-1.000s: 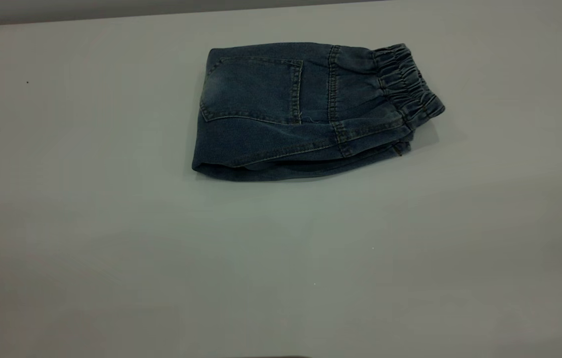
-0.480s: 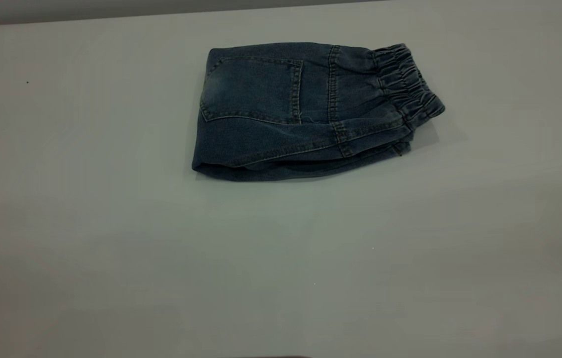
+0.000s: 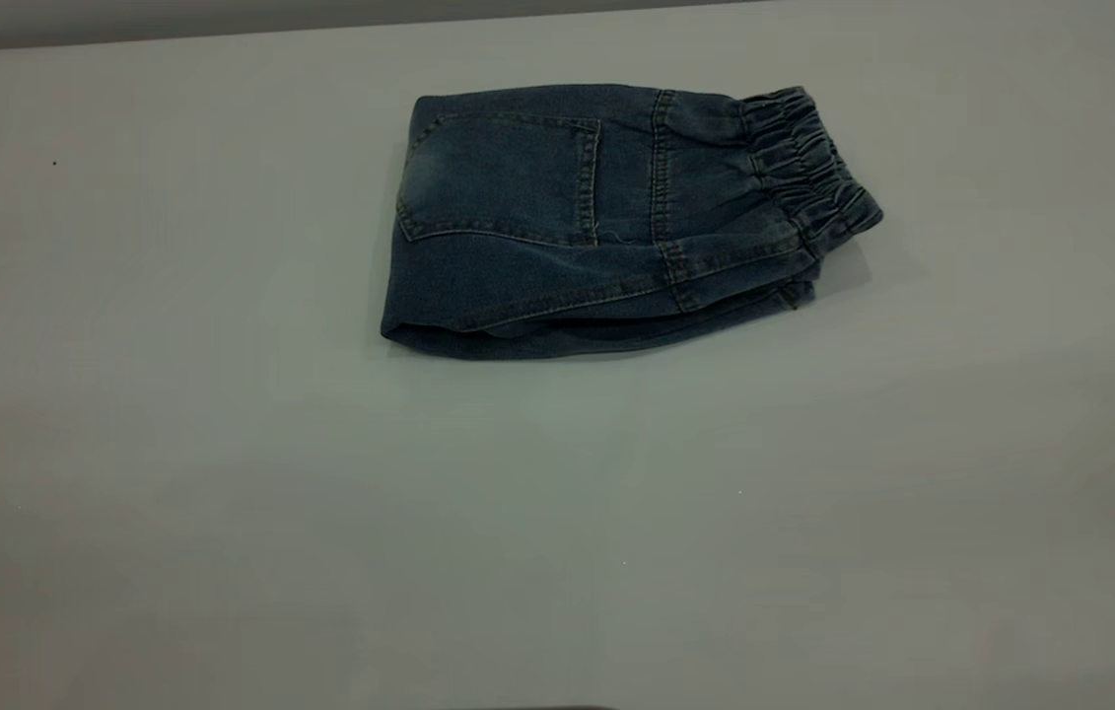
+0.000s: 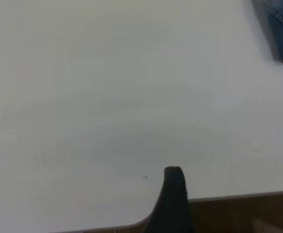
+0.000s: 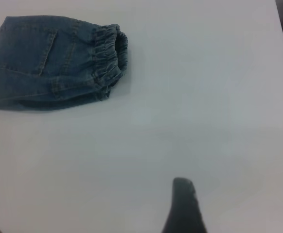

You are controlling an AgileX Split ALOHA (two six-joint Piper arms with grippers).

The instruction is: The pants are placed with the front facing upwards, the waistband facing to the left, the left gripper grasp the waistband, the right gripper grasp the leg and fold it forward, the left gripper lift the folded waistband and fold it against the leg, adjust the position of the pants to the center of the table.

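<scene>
Table [image 3: 222, 473]: white top, fills nearly the whole ext. view; a wood-toned strip shows past its edge at the bottom right of the left wrist view.

Pants [image 3: 596, 222]: blue denim, folded into a compact stack, lying flat on the table in the upper centre of the ext. view, slightly right of middle. Back side up, w/ patch pocket [image 3: 503, 177] on the left half of the top layer, tan stitching visible. Fold edge runs along the lower side; lower layers peek out under the top one at lower right.

Waistband [image 3: 808, 163]: ruched elastic, at the right end of the stack in the ext. view, angled down toward the right.

Left gripper [image 4: 173, 199]: only one black finger seen, bottom centre of its wrist view, over the table edge, well apart from the pants (a corner of denim at that frame's upper right). Finger state: cannot tell.

Right gripper [image 5: 184, 206]: one dark finger at bottom centre of its wrist view, above bare table, well apart from pants at upper left. Finger state: cannot tell.
</scene>
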